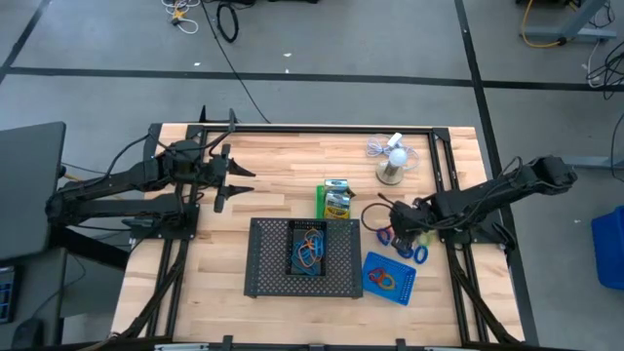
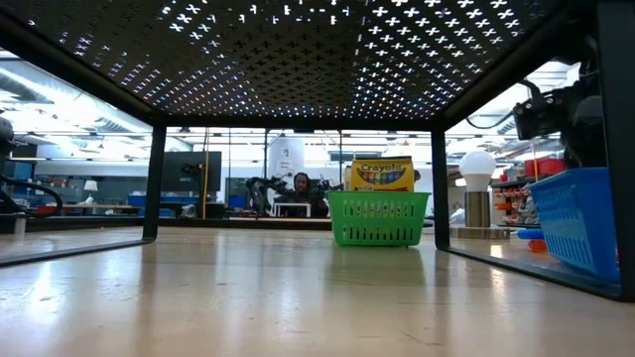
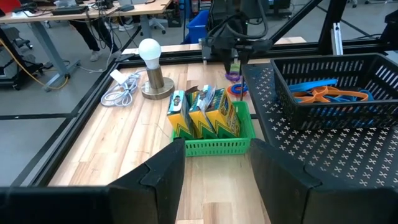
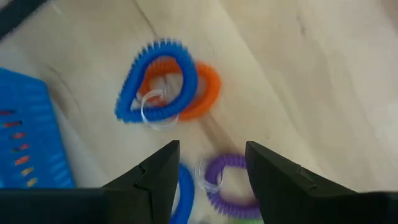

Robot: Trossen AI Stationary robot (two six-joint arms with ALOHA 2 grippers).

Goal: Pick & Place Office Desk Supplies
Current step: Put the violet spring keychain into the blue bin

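Observation:
Coiled rubber-band loops lie flat on the wood beneath my right gripper (image 4: pixel 211 152): a blue loop (image 4: pixel 158 68) over an orange loop (image 4: pixel 208 93), and a purple loop (image 4: pixel 227 183) nearer the fingers. That gripper (image 1: pixel 400 230) points down, open, above them and touching nothing. A green bin (image 3: pixel 214 144) holds upright yellow crayon boxes (image 3: pixel 205 112). A blue bin (image 1: pixel 388 278) and a black bin (image 3: pixel 336 93) each hold loops. My left gripper (image 3: pixel 214 152) hovers open at the table's left (image 1: pixel 226 187), facing the green bin.
The black bin stands on a large black mesh tray (image 1: pixel 268 273) at the near middle. A white light bulb on a round base (image 1: pixel 392 161) with its coiled cord stands at the far right. Bare wood lies between the left arm and the tray.

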